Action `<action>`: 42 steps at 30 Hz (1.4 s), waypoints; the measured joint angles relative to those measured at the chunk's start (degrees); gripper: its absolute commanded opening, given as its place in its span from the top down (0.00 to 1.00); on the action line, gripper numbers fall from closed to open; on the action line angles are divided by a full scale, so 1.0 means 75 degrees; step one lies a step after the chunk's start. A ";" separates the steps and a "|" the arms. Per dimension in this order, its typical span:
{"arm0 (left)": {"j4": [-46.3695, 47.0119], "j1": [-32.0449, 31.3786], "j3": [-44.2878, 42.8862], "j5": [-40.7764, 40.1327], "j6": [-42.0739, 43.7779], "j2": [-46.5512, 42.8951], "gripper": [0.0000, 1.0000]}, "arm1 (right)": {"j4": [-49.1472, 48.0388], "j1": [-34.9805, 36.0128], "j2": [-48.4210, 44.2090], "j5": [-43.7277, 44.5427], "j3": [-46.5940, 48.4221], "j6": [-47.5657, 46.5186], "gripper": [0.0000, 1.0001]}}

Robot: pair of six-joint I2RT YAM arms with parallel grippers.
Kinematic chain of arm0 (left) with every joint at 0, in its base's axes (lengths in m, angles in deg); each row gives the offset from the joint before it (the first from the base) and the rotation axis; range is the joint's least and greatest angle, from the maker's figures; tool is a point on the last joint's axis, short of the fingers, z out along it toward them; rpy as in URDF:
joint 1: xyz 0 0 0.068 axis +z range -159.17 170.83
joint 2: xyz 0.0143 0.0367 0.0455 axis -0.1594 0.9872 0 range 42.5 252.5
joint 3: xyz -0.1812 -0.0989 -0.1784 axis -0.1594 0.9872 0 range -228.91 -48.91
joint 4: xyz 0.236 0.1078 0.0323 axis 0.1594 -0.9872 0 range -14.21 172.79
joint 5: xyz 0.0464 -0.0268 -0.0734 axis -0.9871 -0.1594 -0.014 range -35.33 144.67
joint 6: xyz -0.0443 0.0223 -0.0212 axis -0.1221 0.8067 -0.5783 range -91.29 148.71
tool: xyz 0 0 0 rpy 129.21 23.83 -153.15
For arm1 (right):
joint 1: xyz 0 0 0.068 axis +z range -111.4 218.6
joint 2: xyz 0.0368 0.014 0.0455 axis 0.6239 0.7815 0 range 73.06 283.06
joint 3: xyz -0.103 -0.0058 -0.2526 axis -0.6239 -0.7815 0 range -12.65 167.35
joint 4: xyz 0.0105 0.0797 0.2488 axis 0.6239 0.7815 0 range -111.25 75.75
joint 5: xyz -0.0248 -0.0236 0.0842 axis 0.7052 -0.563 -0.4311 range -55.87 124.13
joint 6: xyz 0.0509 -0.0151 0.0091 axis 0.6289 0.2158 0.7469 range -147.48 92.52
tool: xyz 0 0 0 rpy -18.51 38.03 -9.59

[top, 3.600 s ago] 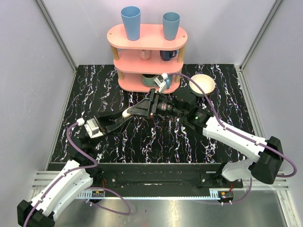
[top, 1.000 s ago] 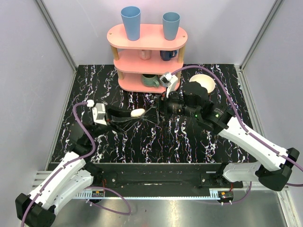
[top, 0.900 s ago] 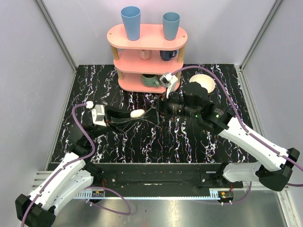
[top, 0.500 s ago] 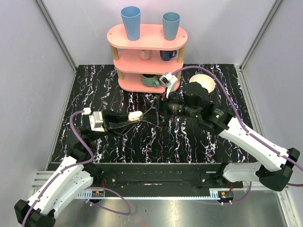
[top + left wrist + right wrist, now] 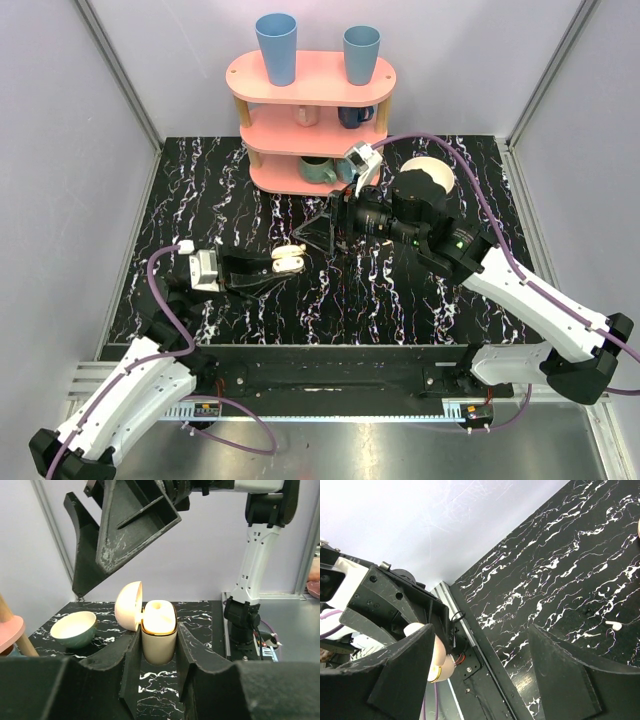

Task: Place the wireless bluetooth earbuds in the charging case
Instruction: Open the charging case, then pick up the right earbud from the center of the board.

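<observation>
**Charging case** [image 5: 159, 632]: cream, upright, mouth up, with the lid swung open to one side. It is pinched by its two flanks in the jaws of the left gripper [image 5: 284, 263]. It sits left of centre over the table [image 5: 190, 200] and appears to be carried clear of the surface.

**Earbud** [image 5: 614, 625]: one small white bud with a short stem, lying loose on the table. Only the right wrist view shows it; in the top view it is lost among the white veins. Its long axis runs nearly level across the wrist view. The second bud is not made out, and whether it already sits in the case cannot be told.

**Right gripper** [image 5: 481, 635]: jaws spread wide with nothing between them, raised above the table just beyond the case.

**Governing relation:** the bud lies outside the jaw gap, past the right-hand finger in the wrist view. The case lies past the opposite finger.

**Judgement:** the right arm is the free one, so the pick-up falls to it. It would need to swing toward the bud, descend and close across the stem.
</observation>
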 measured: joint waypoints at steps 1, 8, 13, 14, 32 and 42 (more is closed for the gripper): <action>-0.0003 0.0000 0.0029 -0.0085 0.0032 -0.0026 1.00 | -0.0035 0.0000 -0.0003 0.0000 0.0000 0.0003 0.17; -0.0085 0.0000 0.0303 -0.0676 0.0119 -0.0280 1.00 | -0.0216 0.0000 -0.0117 0.0274 -0.0082 0.0064 0.13; -0.0230 0.0000 0.0358 -0.1058 0.0271 -0.0562 1.00 | -0.0079 -0.0096 -0.0411 0.1568 -0.0245 0.0326 0.12; -0.0312 0.0000 0.0356 -0.1148 0.0326 -0.0647 1.00 | 0.0041 -0.0210 -0.0458 0.1859 -0.0262 0.0455 0.12; -0.1469 0.0000 0.0152 -0.1510 0.0965 -0.1180 1.00 | 0.1804 -0.3483 0.0600 0.2815 -0.2157 0.2521 0.02; -0.1472 0.0000 0.0154 -0.1533 0.0903 -0.1317 1.00 | 0.1789 -0.3958 0.2040 0.2897 -0.2203 0.3483 0.11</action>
